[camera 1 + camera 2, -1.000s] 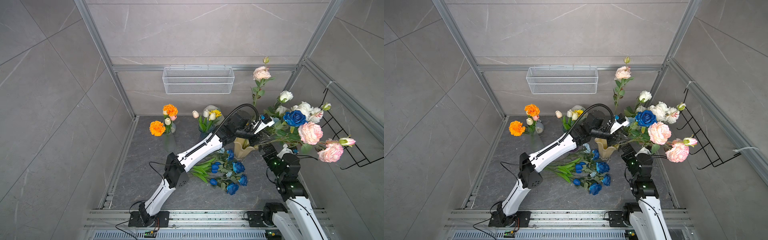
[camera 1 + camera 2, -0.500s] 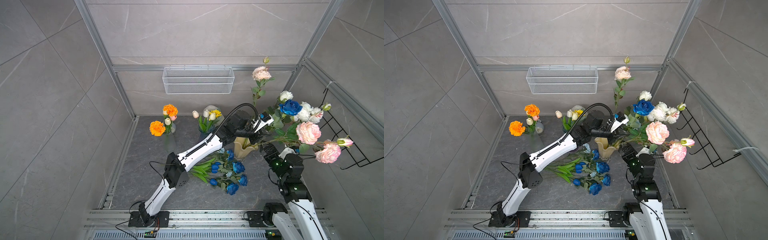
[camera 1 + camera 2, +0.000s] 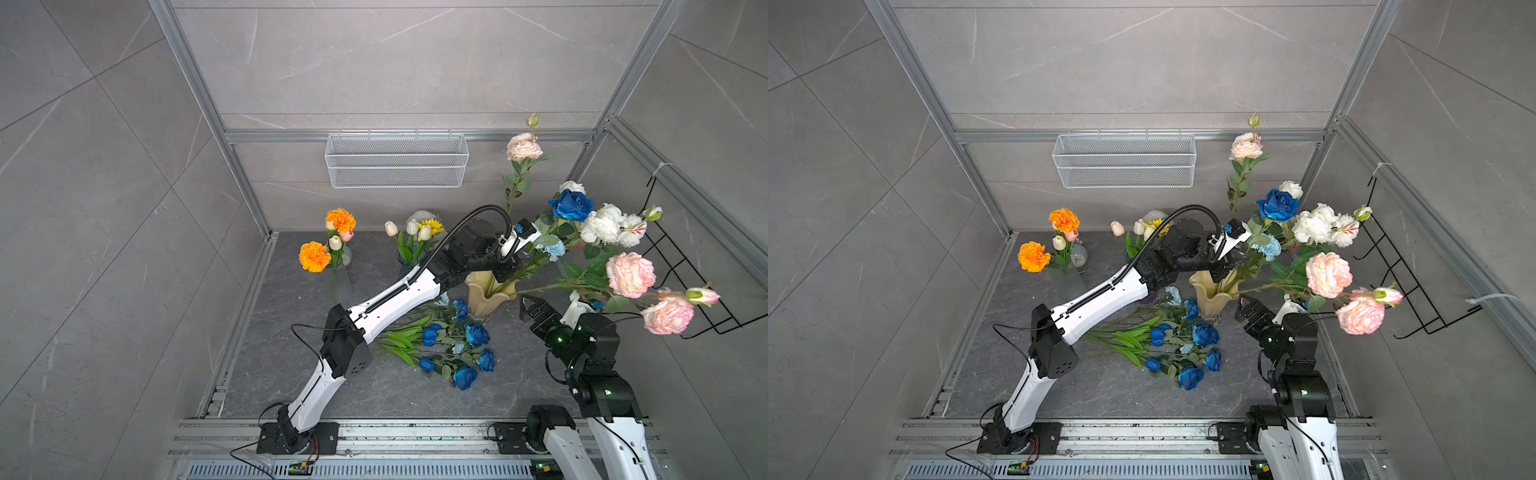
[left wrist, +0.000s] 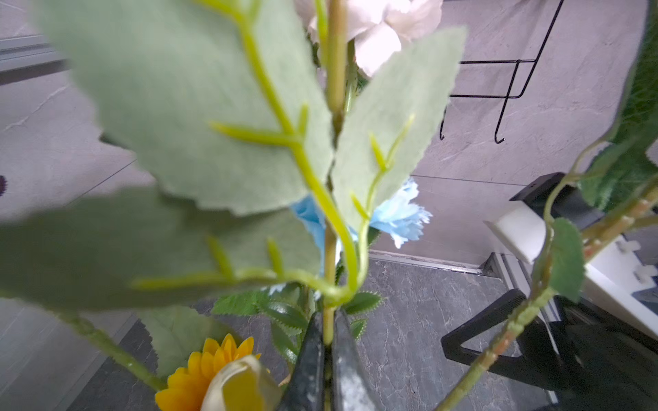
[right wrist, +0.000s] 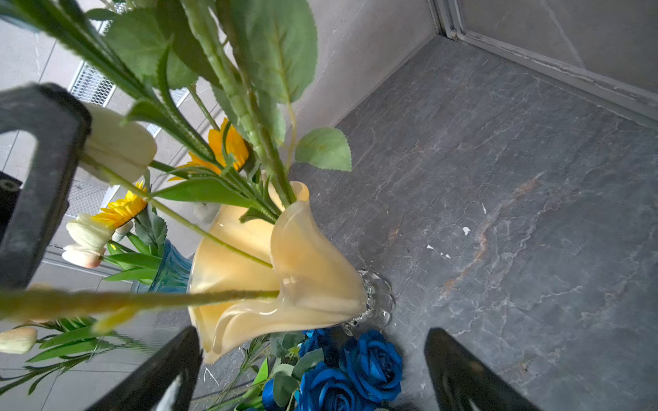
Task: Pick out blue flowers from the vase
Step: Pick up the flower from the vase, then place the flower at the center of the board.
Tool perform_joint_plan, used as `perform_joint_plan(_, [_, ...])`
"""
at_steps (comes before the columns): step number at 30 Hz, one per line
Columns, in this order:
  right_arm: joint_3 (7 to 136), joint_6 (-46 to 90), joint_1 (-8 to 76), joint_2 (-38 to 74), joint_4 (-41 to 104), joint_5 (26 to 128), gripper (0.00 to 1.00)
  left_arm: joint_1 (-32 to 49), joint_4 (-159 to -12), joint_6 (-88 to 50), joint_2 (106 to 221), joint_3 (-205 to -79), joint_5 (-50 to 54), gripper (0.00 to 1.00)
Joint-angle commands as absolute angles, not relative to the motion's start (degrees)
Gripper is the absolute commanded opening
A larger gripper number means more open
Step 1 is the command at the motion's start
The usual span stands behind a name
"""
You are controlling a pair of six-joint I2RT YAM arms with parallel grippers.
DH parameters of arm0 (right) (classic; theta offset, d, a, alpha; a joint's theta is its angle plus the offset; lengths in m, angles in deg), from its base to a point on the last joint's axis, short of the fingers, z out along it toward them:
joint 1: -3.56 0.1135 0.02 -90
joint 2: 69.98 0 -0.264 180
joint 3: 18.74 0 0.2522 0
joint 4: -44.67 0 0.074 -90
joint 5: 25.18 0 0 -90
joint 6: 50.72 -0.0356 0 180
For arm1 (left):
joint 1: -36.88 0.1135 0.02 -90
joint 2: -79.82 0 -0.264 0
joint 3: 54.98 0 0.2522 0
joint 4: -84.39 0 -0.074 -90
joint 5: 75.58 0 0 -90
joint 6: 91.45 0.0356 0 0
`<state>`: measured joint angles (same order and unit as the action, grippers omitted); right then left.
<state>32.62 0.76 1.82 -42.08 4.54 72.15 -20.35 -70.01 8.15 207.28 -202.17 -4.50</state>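
Nearby, bare floor (image 3: pixel 517 365) beside vase (image 3: pixel 484 296)

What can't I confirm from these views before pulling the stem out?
1. Which bloom the stem in the left gripper carries: left wrist view, blurred leaves cover it.
2. Stem ends inside the vase: right wrist view, its milky wall hides them.
3. The blue flowers on the floor: right wrist view, cut off by the frame edge.
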Motion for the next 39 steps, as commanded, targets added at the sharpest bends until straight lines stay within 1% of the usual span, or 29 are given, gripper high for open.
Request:
perform_joint_plan(1, [33.0,1.91,1.9,-43.21,6.26,75.6,1.0,-19.95,-67.68,10.89,203.26,-201.54,-2.11,0.0])
perform_joint_plan(6, [30.85,0.47,1.89,-41.18,13.77,75.32,1.0,-19.93,-67.98,12.03,200.04,-197.91,-1.08,0.0])
perform_joint_plan(13, [30.97,0.25,1.94,-32.31,22.03,72.91,1.0,-19.96,-69.27,13.43,194.13,-190.97,1.01,0.0])
perform_joint_plan(14, [31.47,0.79,1.91,-30.82,22.57,72.91,0.99,-19.95,-69.52,13.72,193.23,-190.21,1.29,0.0])
perform_joint_plan(17, [32.36,1.18,1.97,-27.73,24.96,73.67,0.92,-19.9,-69.2,14.52,191.73,-189.79,1.64,0.0])
perform_joint_plan(19, [32.46,1.09,1.98,-26.61,26.04,73.82,0.89,-19.91,-69.39,14.79,190.73,-189.59,1.93,0.0])
perform_joint_plan(29, [31.91,1.59,1.97,-25.45,27.47,73.15,0.84,-19.87,-67.44,17.89,185.53,-190.19,4.42,0.0])
perform_joint_plan(39, [32.19,2.35,1.97,-24.93,27.56,73.64,0.83,-19.81,-68.94,20.16,182.44,-190.81,4.83,0.0])
